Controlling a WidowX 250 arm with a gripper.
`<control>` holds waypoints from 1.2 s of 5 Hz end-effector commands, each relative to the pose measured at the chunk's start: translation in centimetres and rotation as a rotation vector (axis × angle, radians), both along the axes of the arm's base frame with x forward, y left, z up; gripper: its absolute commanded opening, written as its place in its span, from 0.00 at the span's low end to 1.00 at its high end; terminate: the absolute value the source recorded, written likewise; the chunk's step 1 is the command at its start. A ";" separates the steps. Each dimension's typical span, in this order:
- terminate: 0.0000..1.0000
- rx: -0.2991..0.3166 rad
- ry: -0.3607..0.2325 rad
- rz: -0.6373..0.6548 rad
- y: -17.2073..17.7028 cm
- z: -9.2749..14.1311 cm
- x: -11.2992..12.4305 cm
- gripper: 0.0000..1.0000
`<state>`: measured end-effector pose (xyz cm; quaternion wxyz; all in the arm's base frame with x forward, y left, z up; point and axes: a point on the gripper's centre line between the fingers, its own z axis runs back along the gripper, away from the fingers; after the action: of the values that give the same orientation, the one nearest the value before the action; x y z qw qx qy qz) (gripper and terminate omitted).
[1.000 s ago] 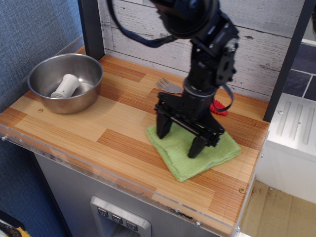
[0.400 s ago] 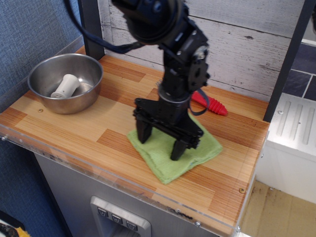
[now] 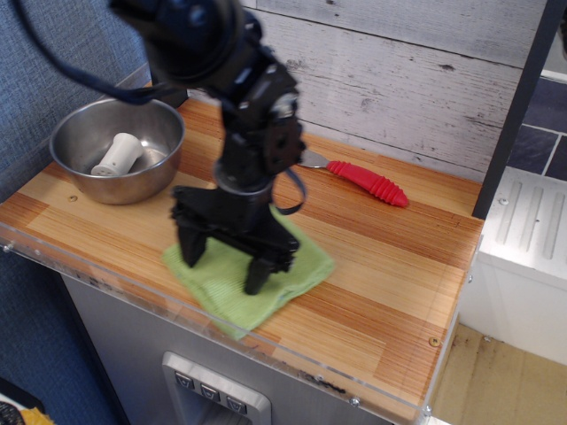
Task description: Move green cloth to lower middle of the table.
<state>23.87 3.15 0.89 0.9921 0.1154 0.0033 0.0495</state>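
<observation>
Pincer: the black pincer (image 3: 224, 267) points straight down with its two fingers spread wide apart, both tips pressed onto the green cloth (image 3: 249, 282); nothing is clamped between them.
Green cloth: lies flat on the bench (image 3: 390, 266), at the near edge, about the middle of its width; its near corner reaches the clear acrylic lip. The middle part is covered by the pincer, so the fold lines there cannot be made out.
Arm: the black arm (image 3: 244, 124) rises from the pincer toward the upper left and is cut off by the top of the frame; a dark cable loops beside the wrist.
Steel bowl: the bowl (image 3: 116, 149) sits at the far left of the bench, well apart from the cloth, and holds a white plastic piece (image 3: 118, 155) lying on its side.
Red-handled utensil: the utensil (image 3: 361, 181) lies near the far wall, right of the arm; its metal head is mostly hidden behind the arm, so its kind cannot be told.
Back wall: whitewashed planks (image 3: 416, 71).
</observation>
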 end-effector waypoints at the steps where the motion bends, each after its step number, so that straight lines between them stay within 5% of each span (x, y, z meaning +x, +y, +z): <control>1: 0.00 0.021 0.008 0.074 2.0 0.2 -2.4 1.00; 3: 0.00 -0.006 -0.085 0.104 1.1 2.7 -1.1 1.00; 6: 0.00 -0.021 -0.303 0.113 -0.6 10.9 1.8 1.00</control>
<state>25.53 2.75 10.71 0.9802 0.0975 -0.1176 0.1256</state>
